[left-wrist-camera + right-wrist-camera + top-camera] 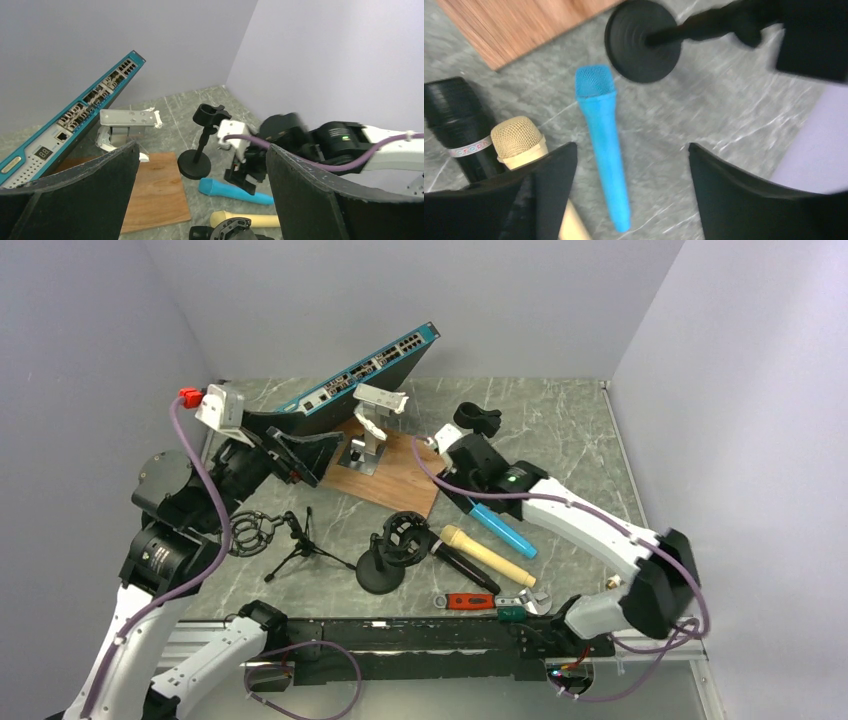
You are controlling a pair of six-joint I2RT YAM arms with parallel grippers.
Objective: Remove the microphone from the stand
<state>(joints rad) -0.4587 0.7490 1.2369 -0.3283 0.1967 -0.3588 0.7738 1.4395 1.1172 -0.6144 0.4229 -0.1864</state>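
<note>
Right wrist: right gripper [630, 156] part-open, empty

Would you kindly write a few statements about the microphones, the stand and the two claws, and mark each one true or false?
1. The blue microphone lies flat on the table. True.
2. The right claw is clamped on the blue microphone. False: its jaws stand apart above it and hold nothing.
3. The clip on the stand holds a microphone. False: the clip is empty.
4. The left claw is open and holds nothing. True.
5. The cream microphone lies right beside the black microphone. True.
</note>
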